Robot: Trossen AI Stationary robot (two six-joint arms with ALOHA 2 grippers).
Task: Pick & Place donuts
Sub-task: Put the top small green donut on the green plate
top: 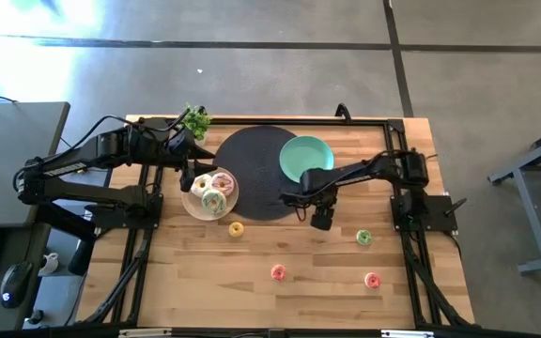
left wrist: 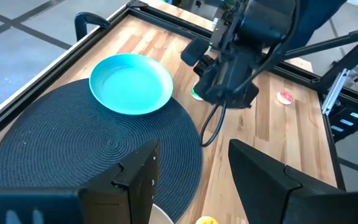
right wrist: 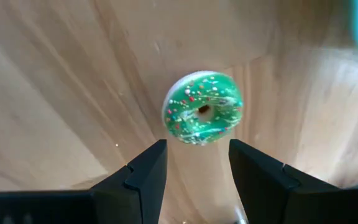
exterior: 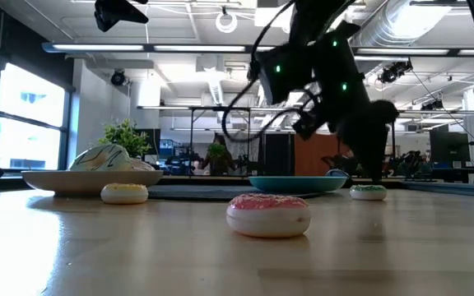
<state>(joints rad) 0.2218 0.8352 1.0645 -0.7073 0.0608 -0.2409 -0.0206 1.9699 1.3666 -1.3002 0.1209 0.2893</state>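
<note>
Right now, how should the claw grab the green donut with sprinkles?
Best from straight above. The green donut lies flat on the wooden table, hole up, with bare wood all around. The right claw hangs open beside it, so it could probably drop one finger on each side and pinch the outer rim across the ring.

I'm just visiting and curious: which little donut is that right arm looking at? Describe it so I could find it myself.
Start at the round teal plate on the dark woven mat. The right gripper hangs open just off the mat's edge, and the small green-frosted ring donut lies on bare wood beside it. It is the only green one; the other loose donuts are yellow, red-orange and pink.
</note>
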